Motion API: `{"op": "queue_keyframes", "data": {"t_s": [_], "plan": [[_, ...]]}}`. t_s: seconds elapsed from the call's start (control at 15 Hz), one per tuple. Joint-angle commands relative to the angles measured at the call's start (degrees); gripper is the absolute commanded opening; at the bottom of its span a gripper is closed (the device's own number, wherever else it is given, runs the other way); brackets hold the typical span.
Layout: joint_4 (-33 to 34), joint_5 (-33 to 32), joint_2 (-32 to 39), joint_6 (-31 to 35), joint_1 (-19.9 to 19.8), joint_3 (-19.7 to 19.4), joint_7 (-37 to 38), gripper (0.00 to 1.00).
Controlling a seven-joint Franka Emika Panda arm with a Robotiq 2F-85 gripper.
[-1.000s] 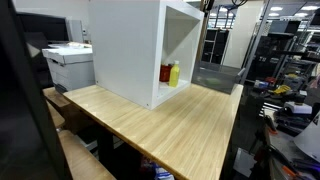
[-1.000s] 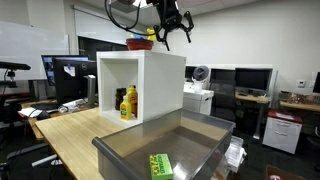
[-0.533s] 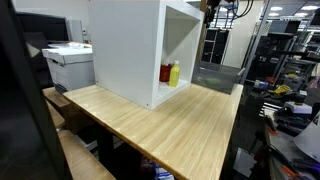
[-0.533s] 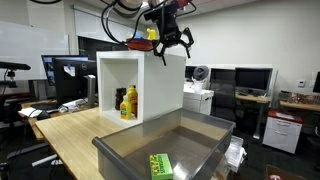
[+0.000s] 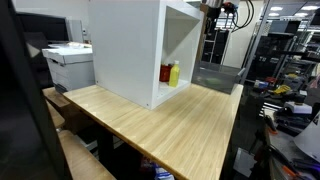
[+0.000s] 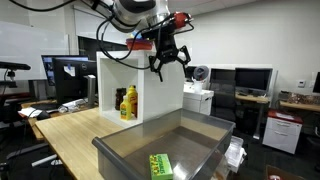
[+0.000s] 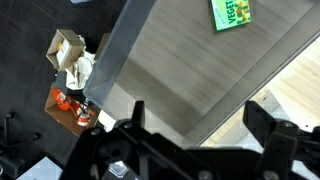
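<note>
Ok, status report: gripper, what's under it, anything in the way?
Gripper open, empty, up in the air. Grey bin below, green packet inside. White cabinet close beside; nothing between gripper and bin.

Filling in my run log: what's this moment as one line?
end effector: open, empty, in the air | below it: grey bin holding green packet | beside it: white cabinet, bottles inside

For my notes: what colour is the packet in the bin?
Green packet, clearest in the wrist view.

Open grey bin [image 6: 125, 167] below, white cabinet [image 6: 165, 95] beside
</note>
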Motion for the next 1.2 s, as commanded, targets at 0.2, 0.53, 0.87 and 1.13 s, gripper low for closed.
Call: {"op": "queue_keyframes", "data": {"t_s": [0.2,0.53,0.87,1.13], "plan": [[-9.86,-1.26,-2.77,11.13,-1.25,0.37,-0.76,1.00],[-14.21,-0.77,-3.10,14.01,-1.83,0.10,-0.58,1.00],[-16.37,-0.15,-3.70,13.07,-2.36,-0.13,-0.68,1.00],[-17.75,-0.40,-3.43,13.63,-2.71,-0.84,-0.60,1.00]]}}
